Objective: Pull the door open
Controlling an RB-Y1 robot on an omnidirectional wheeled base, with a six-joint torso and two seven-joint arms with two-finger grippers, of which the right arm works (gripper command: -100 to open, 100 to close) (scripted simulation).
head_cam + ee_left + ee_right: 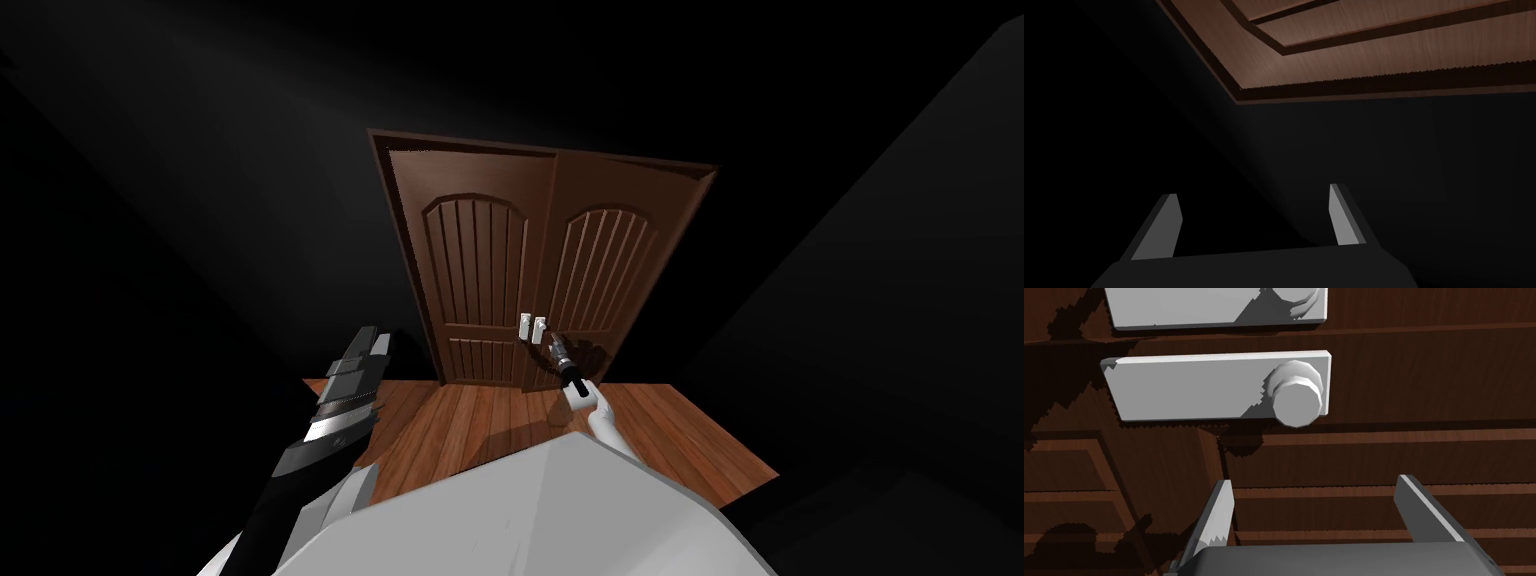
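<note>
A brown double door (480,270) stands ahead, each leaf with an arched, ribbed panel. Two white handle plates (532,327) sit side by side at the seam. My right gripper (556,346) is just short of the right leaf's handle, open and holding nothing. In the right wrist view the nearer white plate (1189,393) carries a round knob (1296,400), which lies a little beyond my right gripper (1314,482), its fingers (1219,518) apart from it. The other leaf's plate (1214,305) lies further off. My left gripper (372,342) is raised at the left, open (1253,192) and empty.
A wooden floor (470,425) runs from my base to the door. Dark walls close in on both sides. The left wrist view takes in a corner of the brown door frame (1374,65) against a dark wall.
</note>
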